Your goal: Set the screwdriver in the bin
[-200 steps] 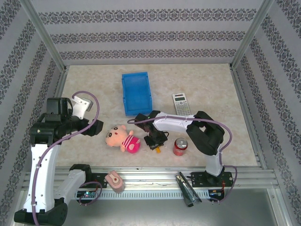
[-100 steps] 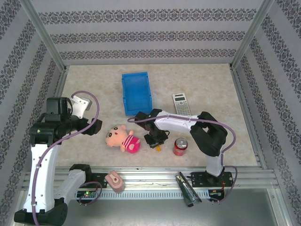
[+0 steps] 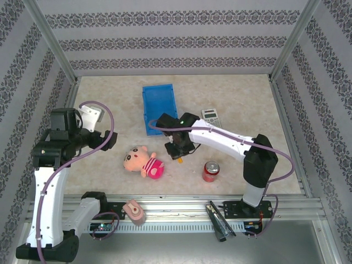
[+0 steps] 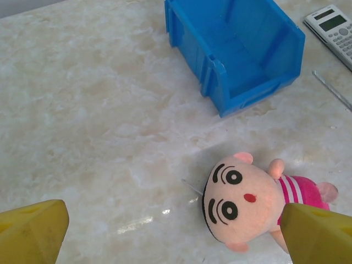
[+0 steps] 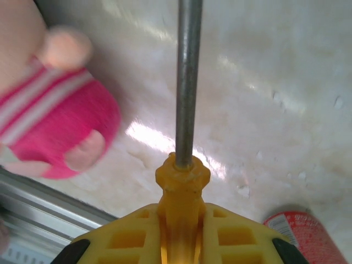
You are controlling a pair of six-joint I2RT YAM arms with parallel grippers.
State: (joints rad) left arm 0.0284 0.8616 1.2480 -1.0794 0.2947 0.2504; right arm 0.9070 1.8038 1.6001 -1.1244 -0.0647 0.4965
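Note:
My right gripper point(image 3: 179, 149) is shut on the orange-yellow handle of the screwdriver point(image 3: 180, 160) and holds it off the table, just near-right of the blue bin point(image 3: 159, 108). In the right wrist view the yellow fingers point(image 5: 124, 239) clamp the screwdriver handle point(image 5: 182, 190), and the grey shaft point(image 5: 188, 77) points straight away from the camera. The bin point(image 4: 220, 91) lies open and holds nothing. My left gripper point(image 4: 176, 234) hangs open over bare table, its yellow fingertips point(image 4: 33, 231) wide apart, to the left of the bin.
A pink plush doll point(image 3: 143, 161) point(image 4: 247, 203) point(image 5: 49, 126) lies left of the right gripper. A red soda can point(image 3: 210, 171) point(image 5: 300, 236) stands to its near right. A grey calculator point(image 3: 212, 115) point(image 4: 333, 27) lies right of the bin. Walls enclose the table.
The right arm has lifted the screwdriver from beside the can and carried it away from the near edge, towards the bin. The left arm shifted slightly left.

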